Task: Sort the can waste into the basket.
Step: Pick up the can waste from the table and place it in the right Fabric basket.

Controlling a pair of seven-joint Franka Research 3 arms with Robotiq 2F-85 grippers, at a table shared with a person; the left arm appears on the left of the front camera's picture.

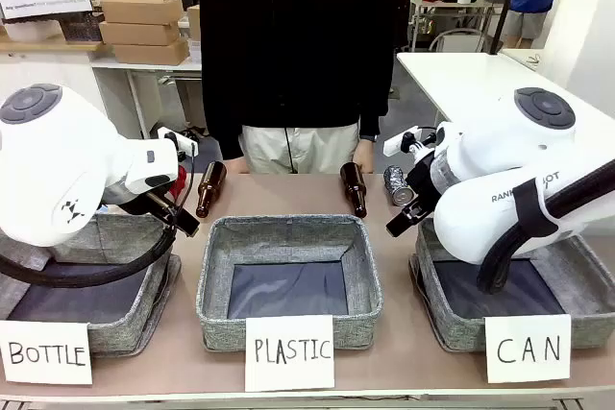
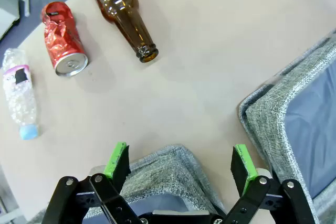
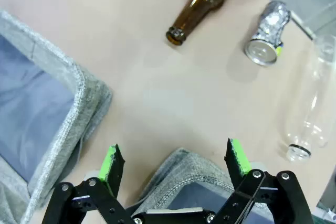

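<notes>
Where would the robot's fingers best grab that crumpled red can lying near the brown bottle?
Probably across the red can's dented middle, coming from above. It lies on its side on the table, so the two long sides are free. The left gripper is open, over a basket corner. The bottle and the plastic bottle lie clear.

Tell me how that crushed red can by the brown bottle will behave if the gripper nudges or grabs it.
The red can lies on its side with its round end still intact, so a nudge would probably roll it, unevenly given the dents. Its crumpled, thin-looking wall suggests it is light and may buckle further under a firm squeeze. The shiny surface could slip between the pads of the open left gripper.
</notes>
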